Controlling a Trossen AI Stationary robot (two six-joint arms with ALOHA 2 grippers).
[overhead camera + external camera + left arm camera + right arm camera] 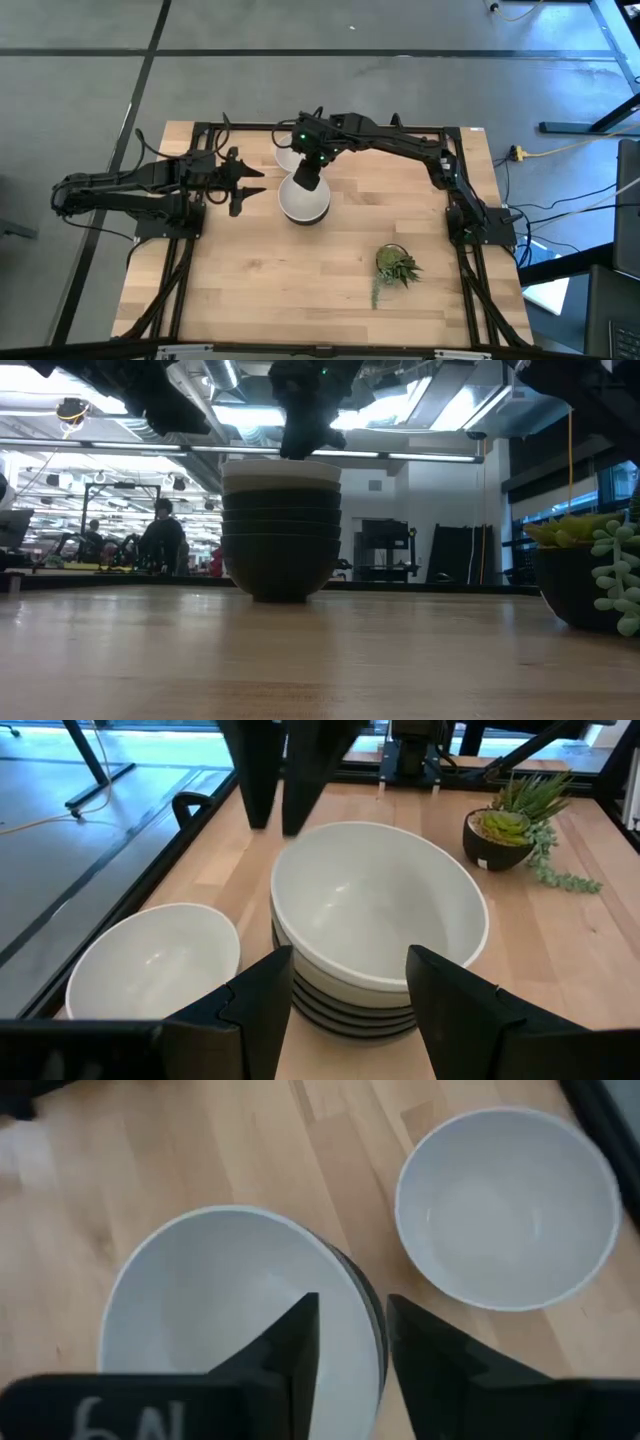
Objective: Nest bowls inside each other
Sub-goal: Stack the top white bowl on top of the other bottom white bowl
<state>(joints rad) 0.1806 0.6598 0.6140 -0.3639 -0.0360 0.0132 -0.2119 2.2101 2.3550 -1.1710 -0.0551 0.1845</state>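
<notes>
On the pale wooden tabletop [300, 280], a stack of round bowls [281, 530] stands near the middle, toward the far side. The top bowl of the stack [378, 910] is white and sits nested in darker bowls whose rims show as bands beneath it; the low view shows roughly 4 dark rims under the white one, though the exact count is hard to tell. A second white round bowl [507, 1205] rests alone on the wood just beside the stack, on its far side, not touching it.

The right tool [307, 178] hangs directly above the stack's rim, its fingers [290, 1355] straddling the far edge of the top white bowl, 1 inside and 1 outside, with a narrow gap between them; they are nearly closed around the rim, yet whether they actually grip it cannot be told.

The left tool [243, 184] hovers just left of the stack, its 2 fingers [262, 1005] spread open and holding nothing, pointing toward the bowls.

A small green plant in a dark pot [396, 266] sits well apart, toward the right front of the tabletop.
</notes>
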